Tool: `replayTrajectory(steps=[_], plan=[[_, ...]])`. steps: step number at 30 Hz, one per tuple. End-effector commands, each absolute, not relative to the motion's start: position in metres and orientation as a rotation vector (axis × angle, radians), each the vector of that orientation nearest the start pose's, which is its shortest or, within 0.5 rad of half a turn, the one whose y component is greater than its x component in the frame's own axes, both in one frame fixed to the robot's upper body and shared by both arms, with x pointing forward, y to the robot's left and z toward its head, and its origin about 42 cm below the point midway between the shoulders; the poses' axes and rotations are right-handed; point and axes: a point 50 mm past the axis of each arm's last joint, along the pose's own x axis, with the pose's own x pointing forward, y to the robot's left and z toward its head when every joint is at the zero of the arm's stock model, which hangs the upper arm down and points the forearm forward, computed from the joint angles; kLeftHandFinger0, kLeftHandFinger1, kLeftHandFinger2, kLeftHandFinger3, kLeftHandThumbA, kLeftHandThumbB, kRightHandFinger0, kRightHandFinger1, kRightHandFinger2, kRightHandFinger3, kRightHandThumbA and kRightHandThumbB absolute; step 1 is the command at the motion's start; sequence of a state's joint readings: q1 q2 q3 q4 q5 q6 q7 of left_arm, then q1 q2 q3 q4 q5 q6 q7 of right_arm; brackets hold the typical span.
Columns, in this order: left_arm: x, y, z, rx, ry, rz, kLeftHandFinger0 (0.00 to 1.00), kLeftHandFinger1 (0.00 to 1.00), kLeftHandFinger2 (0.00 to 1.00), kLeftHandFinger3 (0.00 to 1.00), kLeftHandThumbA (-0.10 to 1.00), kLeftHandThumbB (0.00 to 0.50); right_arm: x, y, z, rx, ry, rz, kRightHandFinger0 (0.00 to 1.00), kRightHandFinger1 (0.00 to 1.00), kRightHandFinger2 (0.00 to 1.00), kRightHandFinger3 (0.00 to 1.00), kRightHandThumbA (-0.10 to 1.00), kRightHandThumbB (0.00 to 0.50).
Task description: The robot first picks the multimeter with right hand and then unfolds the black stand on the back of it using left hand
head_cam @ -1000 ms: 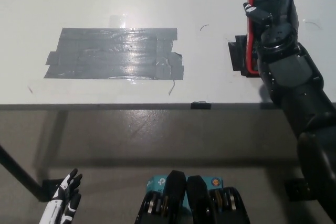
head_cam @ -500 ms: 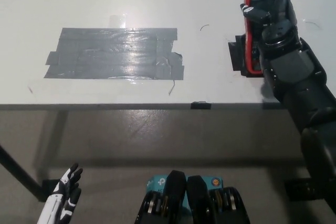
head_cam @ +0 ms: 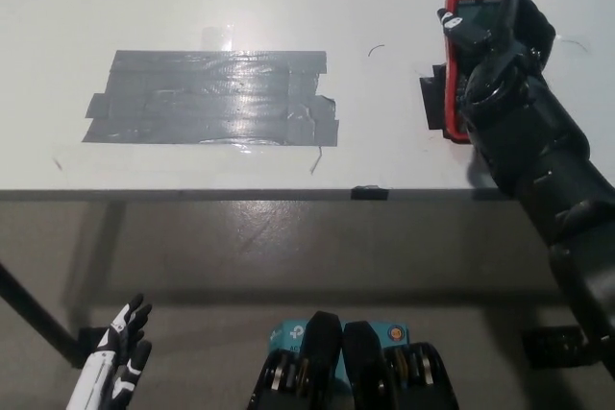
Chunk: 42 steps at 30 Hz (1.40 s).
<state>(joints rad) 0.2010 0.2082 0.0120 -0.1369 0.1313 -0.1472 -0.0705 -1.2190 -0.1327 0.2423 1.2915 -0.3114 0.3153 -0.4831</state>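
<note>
From the head camera, the black right hand [head_cam: 500, 50] is wrapped around the red multimeter [head_cam: 467, 16] at the far right side of the white table [head_cam: 384, 7]. Its fingers curl over the top and sides of the multimeter. A black patch [head_cam: 432, 103] sits on the table just beside the multimeter. A big patch of grey tape [head_cam: 211, 98] lies flat on the table, well apart from the hand. The white left hand [head_cam: 115, 364] rests low at the bottom left, below the table edge, holding nothing, with its fingers spread.
</note>
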Motion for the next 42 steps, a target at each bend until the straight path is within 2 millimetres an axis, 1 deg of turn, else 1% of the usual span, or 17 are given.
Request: replayTrajectory(steps=[1, 2, 3, 5, 7, 8, 13, 15, 18, 20, 22, 23, 25, 27, 30, 34, 42], plan=[[0.218, 0.285, 0.111, 0.362, -0.117, -0.074, 1.0, 1.0, 1.0, 1.0, 0.94, 0.09, 0.587, -0.192, 0.311, -0.83, 0.053, -0.448, 0.4, 0.5, 0.58, 0.66, -0.1, 0.305], [0.218, 0.285, 0.111, 0.363, -0.116, -0.073, 1.0, 1.0, 1.0, 1.0, 0.95, 0.093, 0.587, -0.192, 0.311, -0.824, 0.053, -0.448, 0.4, 0.5, 0.58, 0.65, -0.1, 0.304], [0.218, 0.286, 0.111, 0.367, -0.117, -0.074, 1.0, 1.0, 1.0, 1.0, 0.95, 0.092, 0.587, -0.192, 0.311, -0.812, 0.056, -0.444, 0.3, 0.4, 0.5, 0.72, -0.1, 0.28], [0.219, 0.287, 0.112, 0.38, -0.121, -0.074, 1.0, 1.0, 1.0, 1.0, 0.95, 0.086, 0.588, -0.192, 0.314, -0.802, 0.049, -0.451, 0.14, 0.24, 0.36, 0.74, -0.1, 0.271], [0.218, 0.287, 0.111, 0.382, -0.122, -0.073, 1.0, 1.0, 1.0, 1.0, 0.95, 0.085, 0.588, -0.192, 0.318, -0.787, 0.036, -0.461, 0.09, 0.18, 0.29, 0.62, -0.1, 0.261], [0.218, 0.287, 0.112, 0.381, -0.118, -0.075, 1.0, 1.0, 1.0, 1.0, 0.95, 0.087, 0.588, -0.192, 0.321, -0.749, 0.019, -0.469, 0.07, 0.17, 0.27, 0.48, -0.1, 0.262], [0.22, 0.286, 0.112, 0.377, -0.117, -0.075, 1.0, 1.0, 1.0, 1.0, 0.96, 0.098, 0.588, -0.191, 0.337, -0.634, -0.073, -0.507, 0.0, 0.0, 0.08, 0.23, -0.1, 0.268], [0.218, 0.285, 0.111, 0.38, -0.115, -0.077, 1.0, 1.0, 1.0, 1.0, 0.96, 0.095, 0.588, -0.193, 0.339, -0.584, -0.091, -0.507, 0.0, 0.01, 0.11, 0.23, -0.1, 0.257], [0.218, 0.285, 0.11, 0.376, -0.111, -0.079, 1.0, 1.0, 1.0, 1.0, 0.96, 0.094, 0.587, -0.195, 0.358, -0.255, -0.164, -0.448, 0.02, 0.17, 0.45, 0.39, -0.1, 0.218], [0.218, 0.285, 0.11, 0.374, -0.112, -0.079, 1.0, 1.0, 1.0, 1.0, 0.96, 0.092, 0.587, -0.197, 0.365, -0.163, -0.178, -0.411, 0.0, 0.18, 0.61, 0.51, -0.1, 0.198], [0.217, 0.286, 0.11, 0.371, -0.109, -0.079, 1.0, 1.0, 1.0, 1.0, 0.95, 0.09, 0.582, -0.199, 0.382, 0.039, -0.196, -0.363, 0.01, 0.29, 0.76, 0.74, -0.1, 0.217], [0.217, 0.286, 0.11, 0.371, -0.109, -0.079, 1.0, 1.0, 1.0, 1.0, 0.95, 0.088, 0.58, -0.198, 0.386, 0.096, -0.203, -0.356, 0.0, 0.31, 0.79, 1.0, -0.1, 0.196], [0.216, 0.286, 0.11, 0.37, -0.113, -0.078, 1.0, 1.0, 1.0, 1.0, 0.94, 0.078, 0.576, -0.2, 0.39, 0.194, -0.239, -0.317, 0.0, 0.37, 0.85, 0.89, -0.1, 0.187], [0.216, 0.285, 0.111, 0.365, -0.105, -0.08, 1.0, 1.0, 1.0, 1.0, 0.94, 0.081, 0.575, -0.204, 0.39, 0.317, -0.27, -0.264, 0.0, 0.44, 0.86, 0.87, -0.1, 0.194], [0.211, 0.286, 0.109, 0.368, -0.102, -0.079, 1.0, 1.0, 1.0, 1.0, 0.94, 0.077, 0.569, -0.204, 0.39, 0.471, -0.273, -0.206, 0.0, 0.34, 0.84, 0.9, -0.1, 0.183], [0.202, 0.291, 0.105, 0.377, -0.089, -0.071, 1.0, 1.0, 1.0, 1.0, 0.93, 0.078, 0.562, -0.196, 0.384, 0.707, -0.238, -0.088, 0.0, 0.38, 0.92, 0.96, -0.1, 0.113], [0.172, 0.3, 0.097, 0.382, -0.029, -0.042, 1.0, 1.0, 1.0, 1.0, 0.94, 0.11, 0.556, -0.172, 0.334, 0.991, -0.132, 0.091, 0.0, 0.37, 0.89, 1.0, -0.1, 0.132]])
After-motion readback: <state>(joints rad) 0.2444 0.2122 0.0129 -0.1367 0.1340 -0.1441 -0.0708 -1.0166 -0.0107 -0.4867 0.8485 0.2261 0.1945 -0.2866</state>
